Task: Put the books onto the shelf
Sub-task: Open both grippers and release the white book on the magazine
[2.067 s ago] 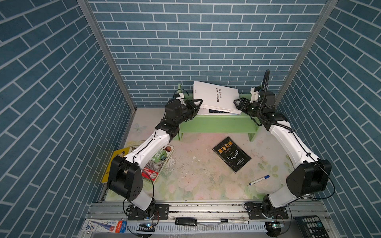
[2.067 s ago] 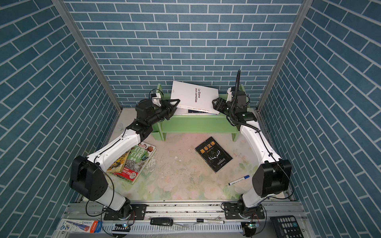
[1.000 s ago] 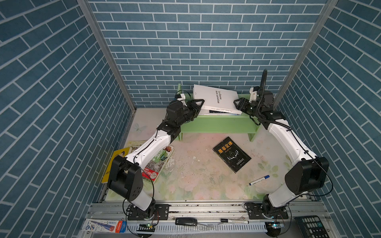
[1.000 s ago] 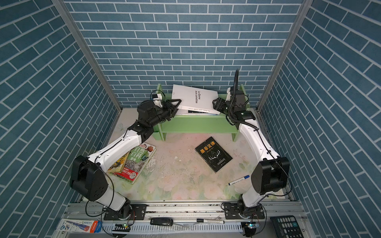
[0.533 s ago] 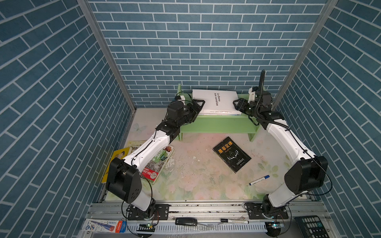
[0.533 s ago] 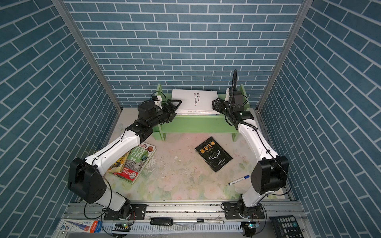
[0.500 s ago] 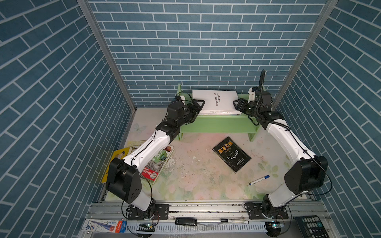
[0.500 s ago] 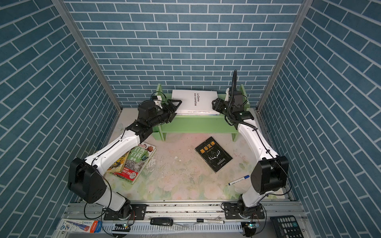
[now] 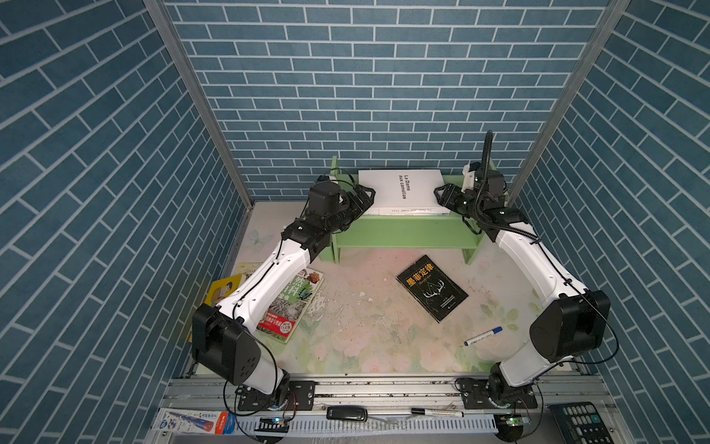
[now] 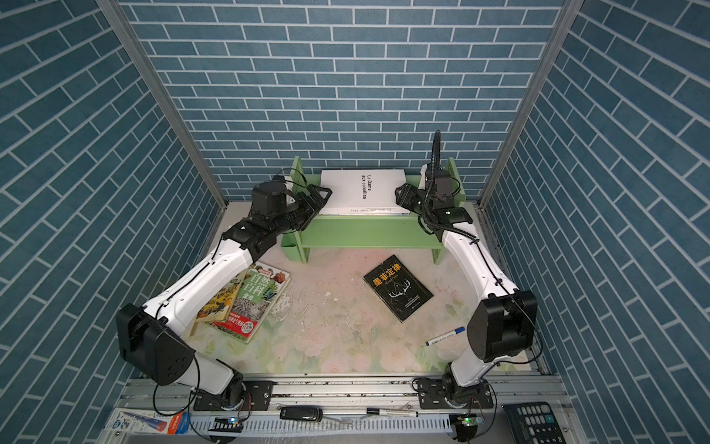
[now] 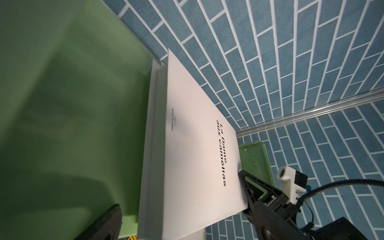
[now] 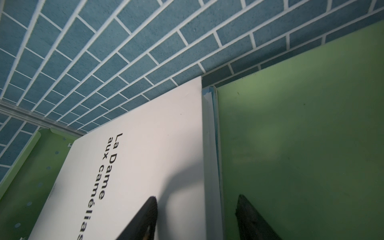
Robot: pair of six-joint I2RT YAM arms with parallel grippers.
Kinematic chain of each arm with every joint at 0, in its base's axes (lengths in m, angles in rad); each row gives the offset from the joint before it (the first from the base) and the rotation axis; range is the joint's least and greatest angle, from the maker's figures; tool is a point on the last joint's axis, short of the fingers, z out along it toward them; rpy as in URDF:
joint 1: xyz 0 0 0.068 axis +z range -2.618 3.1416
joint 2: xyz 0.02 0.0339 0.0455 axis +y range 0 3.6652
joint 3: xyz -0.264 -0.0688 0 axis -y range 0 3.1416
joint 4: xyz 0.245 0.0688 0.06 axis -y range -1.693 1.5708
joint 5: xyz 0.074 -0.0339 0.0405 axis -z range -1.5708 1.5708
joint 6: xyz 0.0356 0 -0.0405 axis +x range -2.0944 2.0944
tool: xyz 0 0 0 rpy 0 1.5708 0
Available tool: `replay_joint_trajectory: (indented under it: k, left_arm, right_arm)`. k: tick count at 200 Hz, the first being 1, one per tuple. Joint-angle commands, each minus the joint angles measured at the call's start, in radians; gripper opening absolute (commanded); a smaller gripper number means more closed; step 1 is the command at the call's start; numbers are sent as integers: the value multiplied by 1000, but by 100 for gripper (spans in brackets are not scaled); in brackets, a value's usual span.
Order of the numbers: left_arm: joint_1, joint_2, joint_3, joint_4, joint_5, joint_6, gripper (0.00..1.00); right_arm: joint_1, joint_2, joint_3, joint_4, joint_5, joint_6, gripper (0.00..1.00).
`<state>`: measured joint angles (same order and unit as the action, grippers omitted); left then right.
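Plain white book: the flat plain white paperback book with black lettering is lying level on the top tier. It is resting on a second, thin whitish book whose edge is showing bluish in the right wrist view.
Shelf: the light green wooden 2-tier rack with peg-holed side panels is standing against the back wall.
Left claw: the left gripper is standing wide just beside the white book's left edge, gripping nothing.
Right claw: the right gripper is straddling the white book's right edge, with 1 finger over the cover and 1 over bare shelf board. Whether it is pinching the book I cannot tell.
Done: judging by the stack, 2 of 6 books are sitting on the shelf.
Remaining: 4 books are waiting on the floral table.
- The black book with orange characters is lying mid-table.
- The green botanical book is lying under the left arm.
- The yellow illustrated book is lying beneath the green one.
- The yellow cartoon-man book is peeking out beside them.
Bystander: a blue-capped marker pen is lying near the right arm's base.
Change: about 2 seconds earlier the white book was hanging tilted between both claws above the rack. 1 second earlier it was sitting lower but slanted. Now it is lying flat and the left claw has spread.
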<state>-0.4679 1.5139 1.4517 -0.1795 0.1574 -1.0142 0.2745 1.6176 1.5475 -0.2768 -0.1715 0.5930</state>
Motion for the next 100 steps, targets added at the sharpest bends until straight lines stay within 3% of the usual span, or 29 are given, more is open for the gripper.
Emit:
replay_joint_trajectory:
  k: [1,100]
  left_arm:
    - [5,-44,42,-97,-55,111,100]
    - [5,19,137,-138,37,247,100]
  right_arm:
    - [-1,33,-25,-93,46,-63,61]
    - [-1,2,29,-73,-18,-61,64]
